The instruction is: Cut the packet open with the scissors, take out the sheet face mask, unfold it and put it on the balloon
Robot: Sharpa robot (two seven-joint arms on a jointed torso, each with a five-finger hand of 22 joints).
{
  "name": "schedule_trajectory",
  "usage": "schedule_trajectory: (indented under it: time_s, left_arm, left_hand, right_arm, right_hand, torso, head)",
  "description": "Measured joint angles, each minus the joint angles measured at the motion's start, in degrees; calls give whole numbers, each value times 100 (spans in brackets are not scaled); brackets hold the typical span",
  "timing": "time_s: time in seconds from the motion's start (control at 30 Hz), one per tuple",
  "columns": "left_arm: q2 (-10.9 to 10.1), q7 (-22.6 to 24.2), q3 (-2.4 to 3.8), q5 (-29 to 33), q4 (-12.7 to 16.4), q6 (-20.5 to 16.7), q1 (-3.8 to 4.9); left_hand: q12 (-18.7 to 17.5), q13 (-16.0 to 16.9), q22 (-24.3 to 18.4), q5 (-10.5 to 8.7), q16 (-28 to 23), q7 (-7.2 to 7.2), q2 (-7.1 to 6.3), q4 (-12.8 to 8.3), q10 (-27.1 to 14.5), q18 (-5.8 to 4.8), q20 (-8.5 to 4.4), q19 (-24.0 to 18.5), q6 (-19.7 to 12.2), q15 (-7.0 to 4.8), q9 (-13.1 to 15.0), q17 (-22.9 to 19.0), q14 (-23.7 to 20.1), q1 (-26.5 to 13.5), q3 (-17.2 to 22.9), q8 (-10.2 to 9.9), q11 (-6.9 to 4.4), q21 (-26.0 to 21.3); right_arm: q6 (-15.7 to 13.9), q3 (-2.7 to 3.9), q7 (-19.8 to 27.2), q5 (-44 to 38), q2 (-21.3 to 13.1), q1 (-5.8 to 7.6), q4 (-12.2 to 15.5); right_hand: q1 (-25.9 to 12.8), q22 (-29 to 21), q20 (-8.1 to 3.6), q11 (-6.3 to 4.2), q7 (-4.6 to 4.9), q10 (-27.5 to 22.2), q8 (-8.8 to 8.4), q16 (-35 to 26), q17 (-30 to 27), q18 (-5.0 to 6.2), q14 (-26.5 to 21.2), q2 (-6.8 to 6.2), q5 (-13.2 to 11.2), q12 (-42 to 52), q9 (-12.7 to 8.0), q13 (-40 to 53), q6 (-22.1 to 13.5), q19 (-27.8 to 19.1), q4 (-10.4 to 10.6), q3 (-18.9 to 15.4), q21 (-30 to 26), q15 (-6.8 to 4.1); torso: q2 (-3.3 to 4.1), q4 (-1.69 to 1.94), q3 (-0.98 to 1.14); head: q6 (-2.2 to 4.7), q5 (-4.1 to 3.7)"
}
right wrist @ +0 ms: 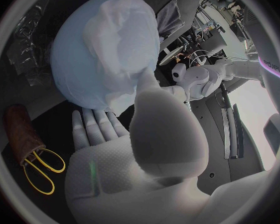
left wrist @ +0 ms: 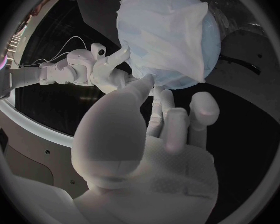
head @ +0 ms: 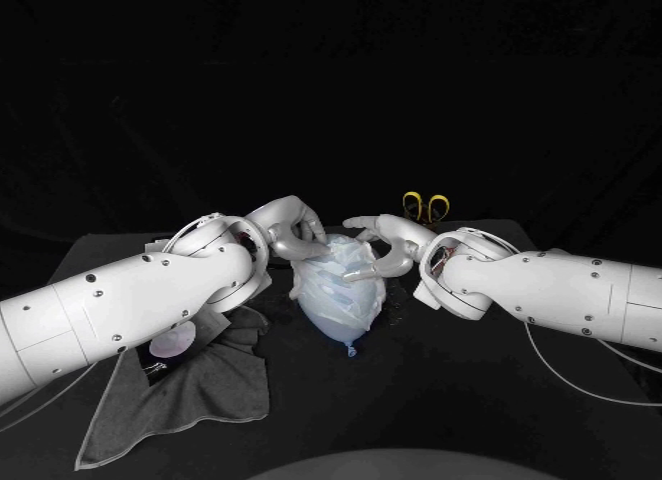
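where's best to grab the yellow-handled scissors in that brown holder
Grip the yellow-handled scissors by their loop handles: those stick out of the brown tube-shaped holder, whose wall hides the blades. Come from the handle end and likely pull straight out along the tube.

We log a black table [head: 461,400] under dim light, a black backdrop [head: 331,100] closing off everything behind it, and a dark grey cloth [head: 201,390] on its left part.
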Motion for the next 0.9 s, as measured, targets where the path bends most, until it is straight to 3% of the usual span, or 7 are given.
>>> schedule_trajectory:
  time_s: [0.1,0.17,0.27,0.67,0.9]
  left_arm:
    - [-1,-19,0,-21,16,24,-1]
    - [-1,-24,0,-30,19,44,-2]
    - [-1,-25,1,-40,19,71,-3]
    - [0,0,2,-23,7,92,-5]
    - [-28,146,-3,134,21,-136,-19]
  left_hand:
    - [-74,-45,24,0,23,-15,145,-8,34,0,-2,2,158,-2,-1,-155,-2,145,197,1,-33,17]
    - [-135,-81,36,-6,23,-2,172,-9,83,0,-21,21,246,-32,-4,-305,-32,173,337,9,-38,17]
    - [-201,-121,54,-21,24,24,178,-16,154,-83,-22,21,276,-32,-4,-366,-32,178,502,22,-29,48]
    - [-294,-196,212,-23,23,26,209,-23,351,-86,-42,143,273,-32,24,-526,-32,146,983,46,-40,171]
    - [-316,-196,281,-23,22,26,140,-51,411,-87,-62,184,271,-32,23,-573,-32,61,1280,69,-57,212]
  right_arm:
    - [0,0,0,0,2,-1,-1]
    - [0,0,0,0,4,-3,-1]
    - [0,0,0,0,7,-4,0]
    - [0,1,0,0,12,-6,-1]
    - [-4,2,-2,0,8,-6,-1]
  right_hand:
    - [0,0,0,0,0,0,0,0,-4,0,0,0,0,0,0,-1,0,0,0,0,0,0]
    - [0,0,0,0,0,0,0,0,-4,0,0,0,0,0,0,-1,0,0,0,0,0,0]
    - [0,0,0,0,0,0,0,0,-4,0,0,0,0,0,0,0,0,0,0,0,0,0]
    - [0,0,0,-1,0,-1,0,0,-4,0,0,0,0,-3,-1,4,0,0,0,0,0,0]
    - [0,0,0,-9,0,-10,0,0,-4,0,0,0,0,-6,-1,3,0,0,0,0,0,0]
  torso:
    - [0,1,-1]
    - [0,1,-1]
    - [0,1,-1]
    - [-1,2,-1]
    - [-1,1,-1]
  head:
    - [-4,0]
    - [-10,0]
    - [-16,0]
    - [-45,12]
    - [-38,17]
